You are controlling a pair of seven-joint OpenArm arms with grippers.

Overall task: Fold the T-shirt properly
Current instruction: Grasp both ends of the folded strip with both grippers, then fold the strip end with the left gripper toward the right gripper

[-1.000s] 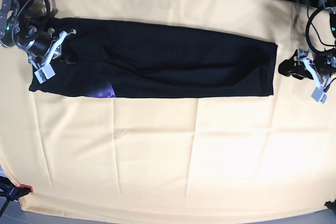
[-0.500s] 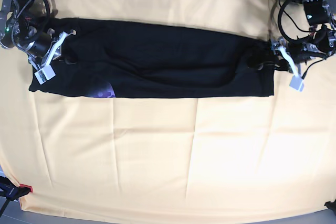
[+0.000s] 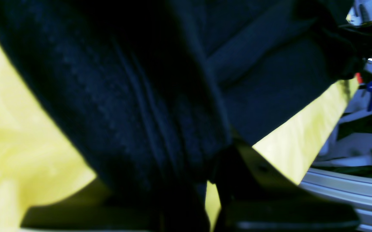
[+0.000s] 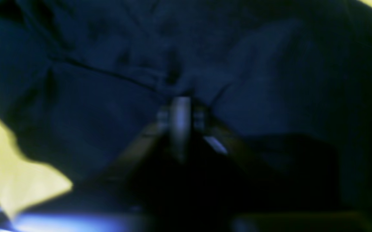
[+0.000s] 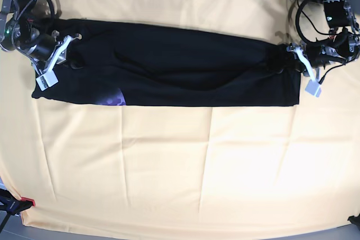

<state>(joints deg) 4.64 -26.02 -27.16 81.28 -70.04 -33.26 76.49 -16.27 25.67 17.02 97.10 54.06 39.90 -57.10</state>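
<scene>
Two grippers sit at opposite ends of the T-shirt (image 5: 169,63), which lies as a long black band across the upper part of the pale yellow cloth (image 5: 180,167), a sliver of purple print (image 5: 112,98) peeping out at its lower edge.

On the base view's left, the right gripper (image 5: 53,63) rests on the bunched end of the shirt. Its wrist view shows fabric puckering toward a pale fingertip (image 4: 180,117), which suggests a pinch, but the picture is too blurred and I cannot tell whether the jaws are pressed together.

Across the middle, a shallow crease runs lengthwise, and the band looks flat.

On the right of the base view, the left gripper (image 5: 292,60) meets the shirt's end, and its wrist view shows a thick roll of black cloth descending into the throat of the fingers (image 3: 253,167), so it appears to be pinching the shirt's edge.

To do this step well, I judge both ends should rise together and level, with light tension between them, so the layers do not slide apart. A one-layer grip on either side would let the fold open; each pinch should take the full thickness before anything is carried over.
</scene>
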